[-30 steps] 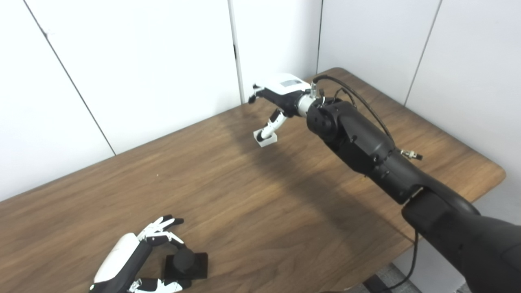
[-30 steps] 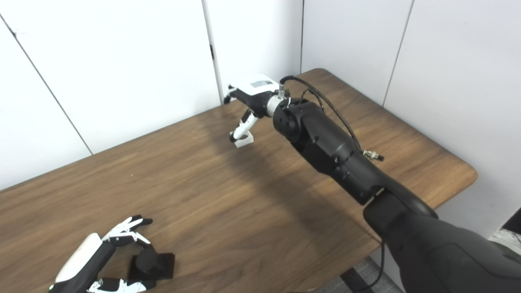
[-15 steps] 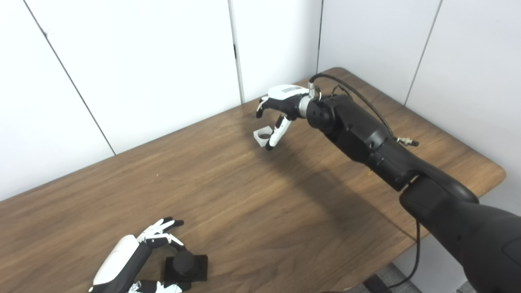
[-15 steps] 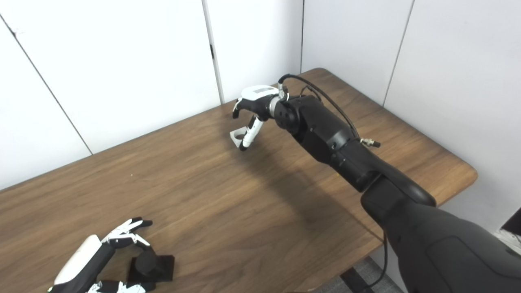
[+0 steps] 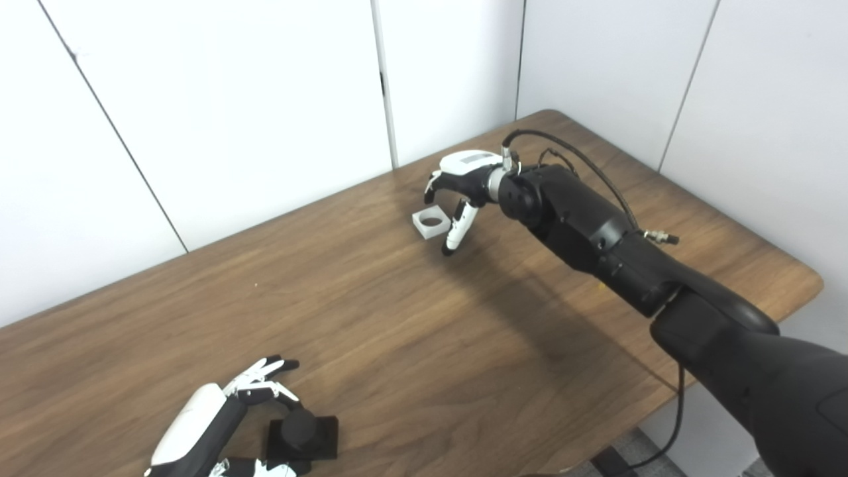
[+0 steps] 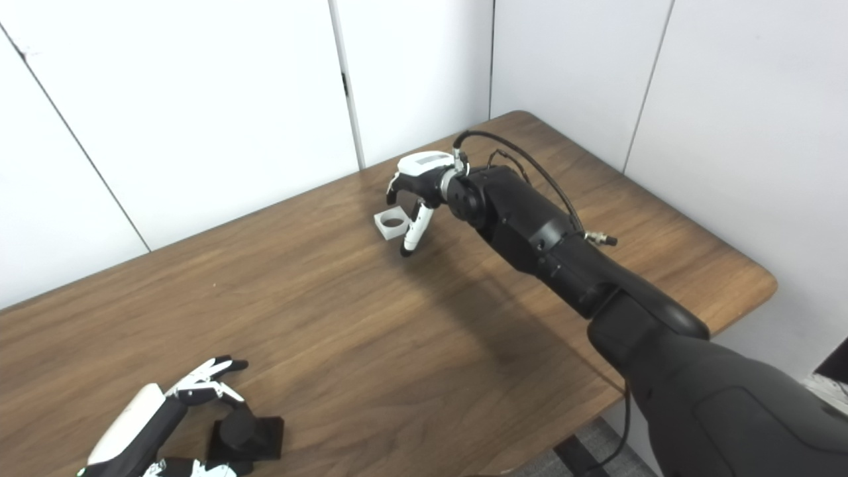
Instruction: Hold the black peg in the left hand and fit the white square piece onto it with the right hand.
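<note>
The black peg [image 5: 299,426], a short cylinder on a square black base, stands on the table at the near left. My left hand [image 5: 215,424] is beside it on its left, part shut, with fingers and thumb closed on the peg and its base, holding it. The white square piece [image 5: 428,222] with a round hole lies flat on the table at the far middle; it also shows in the right eye view [image 6: 391,222]. My right hand [image 5: 459,192] hovers just right of it, open, fingers curled downward, one fingertip [image 5: 450,246] pointing at the table beside the piece.
The wooden table [image 5: 411,331] has its right edge and rounded corner [image 5: 811,285] close to my right arm. White wall panels [image 5: 232,99] stand right behind the table's far edge. A cable loops over my right forearm [image 5: 583,159].
My right hand has come down and drawn back to the right, off the white piece, which stays flat on the table. My left hand and the peg have barely moved.
</note>
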